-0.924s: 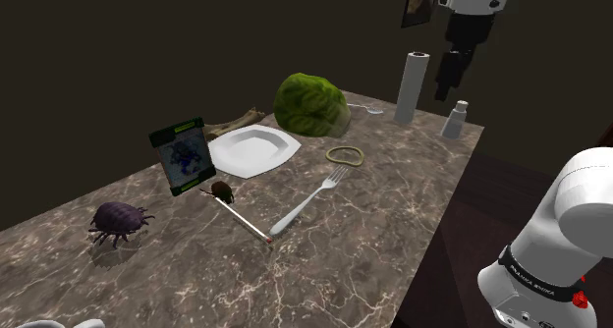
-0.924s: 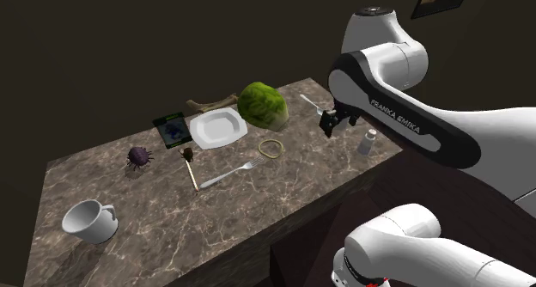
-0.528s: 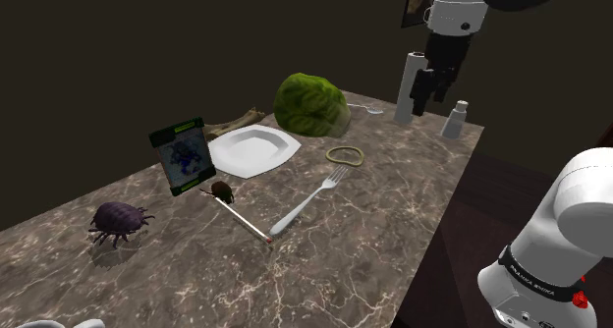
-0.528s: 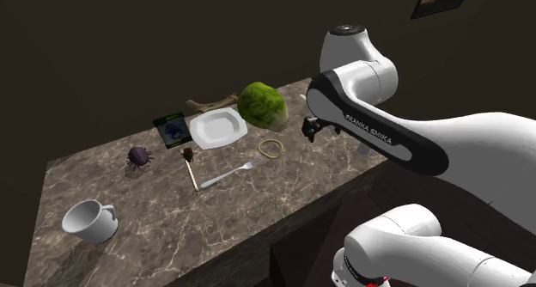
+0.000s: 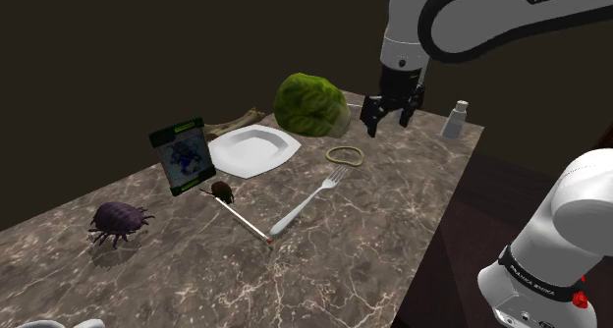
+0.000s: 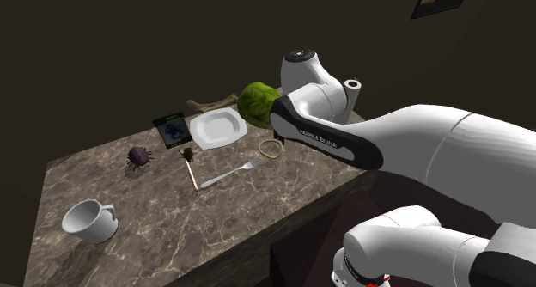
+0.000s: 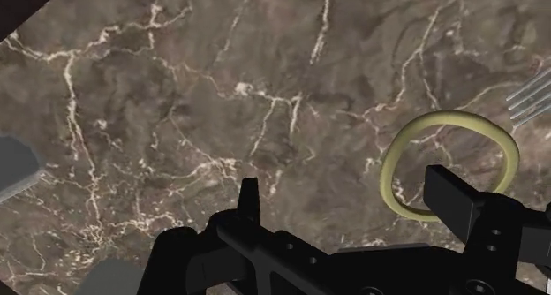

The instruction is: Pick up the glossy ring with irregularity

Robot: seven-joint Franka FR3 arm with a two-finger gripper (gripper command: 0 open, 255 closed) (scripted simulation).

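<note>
Wrist view recorded the ring [image 7: 452, 117], a glossy yellow-green loop of slightly uneven outline, lying flat on the dark veined counter [image 7: 221, 90]. It lay below the pincer [image 7: 349, 192] and off to one finger's side, with only its near edge in the gap between the two. That finger's tip crossed the loop's outline in this view, but nothing showed contact. Fork [image 7: 530, 94] tines lay just beyond the ring, on the side away from the pincer.

The pincer stood spread and pinched nothing; only counter and the ring's near edge showed between its fingers.

Shoulder view confirmed the height. The pincer [image 5: 389, 128] hung clear above the counter [image 5: 393, 238], pointing down, with the ring [image 5: 329, 155] beneath it and a little aside. The fork [image 5: 309, 203] ran away from the ring on its far side from the pincer. A green leafy head [image 5: 312, 105] and a white plate [image 5: 252, 149] stood farther off beyond the ring, and a small shaker [image 5: 456, 120] stood on the pincer's opposite side. In the second exterior view the ring [image 6: 263, 148] lay partly behind the arm.

Assessment: the step in hand was the approach, with the pincer not yet lined up. The next move would call for a short sideways shift to set the fingers astride one stretch of the band. A straight descent to the counter and a closing should follow. The band is thin and lies flat, so the fingers would need to go very low, and the fork's nearness leaves little margin on that side.
</note>
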